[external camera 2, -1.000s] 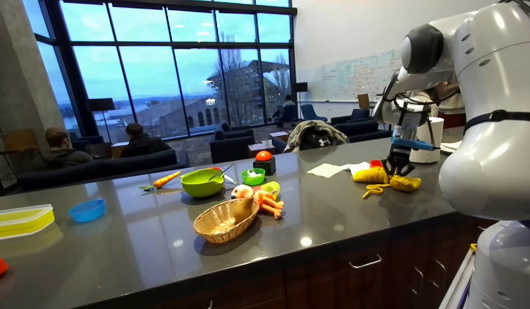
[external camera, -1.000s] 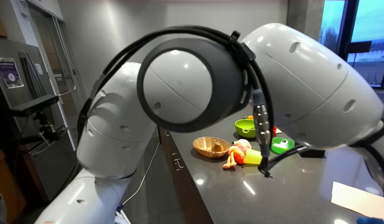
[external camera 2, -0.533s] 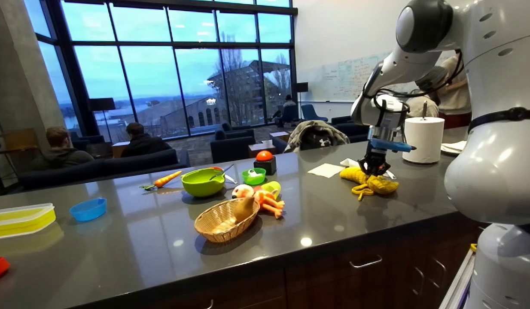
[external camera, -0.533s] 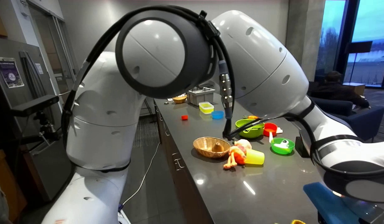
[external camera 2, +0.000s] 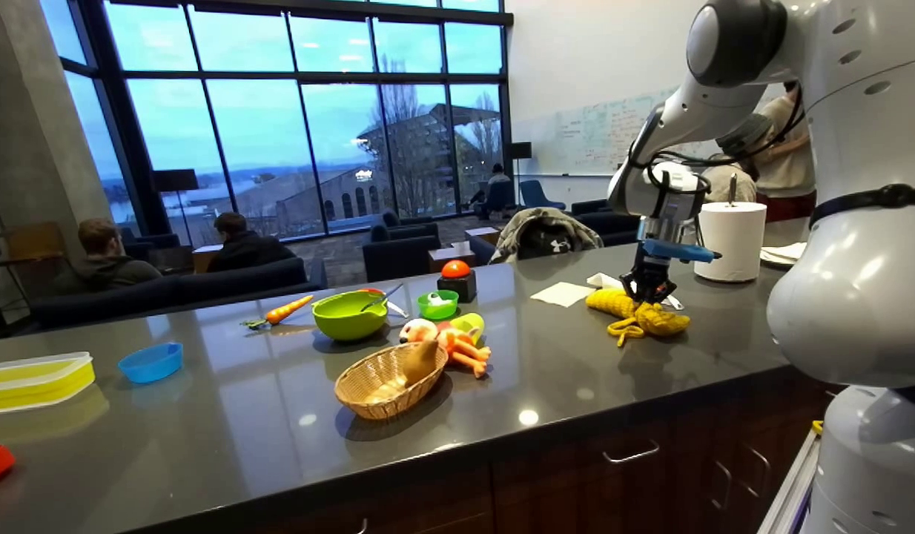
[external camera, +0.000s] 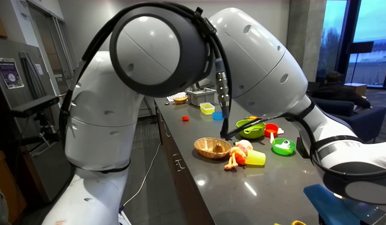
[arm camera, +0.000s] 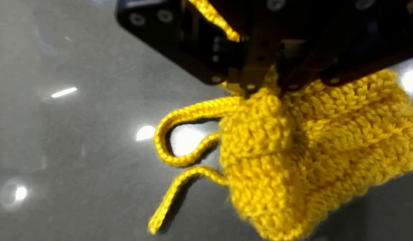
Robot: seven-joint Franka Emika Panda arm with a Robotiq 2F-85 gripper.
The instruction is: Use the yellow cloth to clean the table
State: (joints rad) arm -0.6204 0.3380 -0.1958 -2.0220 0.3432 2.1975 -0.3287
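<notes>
Yellow cloth [arm camera: 310, 154] lies bunched on the counter [external camera 2: 546, 363] with a raised fold [arm camera: 256, 130] pinched in the tool [arm camera: 266, 89]; to my eye it's light, soft, unlikely to slip or break, best held by that thick fold, clear of the loose cords [arm camera: 166, 201].

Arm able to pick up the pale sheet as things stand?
Probably not: the gripper is shut on the yellow cloth and would have to let go first. The pale sheet lies uncovered nearby.
</notes>
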